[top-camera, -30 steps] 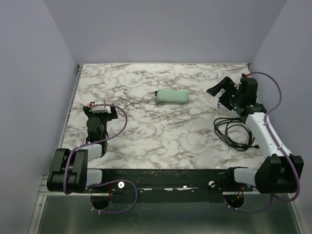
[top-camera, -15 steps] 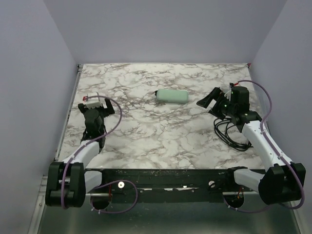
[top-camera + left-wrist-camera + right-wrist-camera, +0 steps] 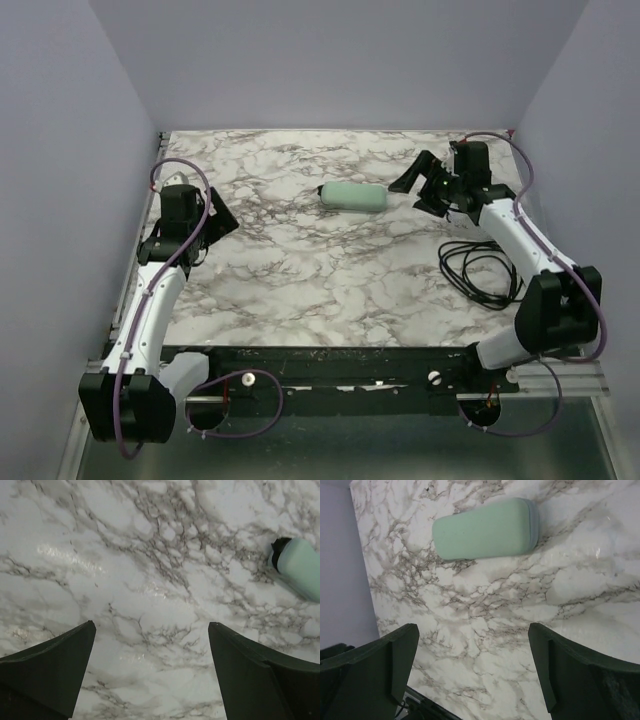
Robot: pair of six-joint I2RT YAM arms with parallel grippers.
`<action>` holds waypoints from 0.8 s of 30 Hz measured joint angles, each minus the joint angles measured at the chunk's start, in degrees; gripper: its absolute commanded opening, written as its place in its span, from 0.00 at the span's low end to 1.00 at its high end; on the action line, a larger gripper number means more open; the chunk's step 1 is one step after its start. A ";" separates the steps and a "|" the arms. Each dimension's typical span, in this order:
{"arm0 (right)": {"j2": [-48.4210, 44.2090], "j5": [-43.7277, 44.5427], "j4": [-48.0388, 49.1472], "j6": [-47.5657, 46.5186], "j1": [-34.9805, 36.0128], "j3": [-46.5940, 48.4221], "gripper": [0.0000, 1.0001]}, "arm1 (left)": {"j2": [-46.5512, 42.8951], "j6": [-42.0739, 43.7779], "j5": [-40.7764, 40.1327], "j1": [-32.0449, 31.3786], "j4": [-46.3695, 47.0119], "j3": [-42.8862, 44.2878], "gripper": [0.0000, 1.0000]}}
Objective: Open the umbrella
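Observation:
No umbrella shows in any view; it is out of view. A pale mint-green oval case [image 3: 352, 197] lies on the marble table [image 3: 300, 270] at centre back. It also shows in the left wrist view [image 3: 300, 567] and in the right wrist view [image 3: 485, 528]. My left gripper [image 3: 218, 225] is open and empty over the table's left side, with only bare marble between its fingers [image 3: 150, 624]. My right gripper [image 3: 415, 190] is open and empty just right of the case, above the table [image 3: 471, 626].
A coiled black cable [image 3: 480, 270] lies on the table's right side, under the right arm. Lilac walls close in the table at the left, back and right. A black rail [image 3: 340, 360] runs along the near edge.
The left arm has unfolded, and its gripper now points right, toward the table's middle. The right gripper has moved a little left, closer to the green case.

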 measured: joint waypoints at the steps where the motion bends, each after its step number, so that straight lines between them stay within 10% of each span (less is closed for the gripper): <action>1: 2.54 -0.17 -0.48 -0.04 0.02 2.36 0.99 | -0.04 -0.46 1.38 0.00 -2.14 -0.63 0.99; 24: 48.74 -1.62 -10.40 0.09 1.29 47.87 0.88 | -15.04 2.71 13.88 -3.10 -10.51 -10.60 0.98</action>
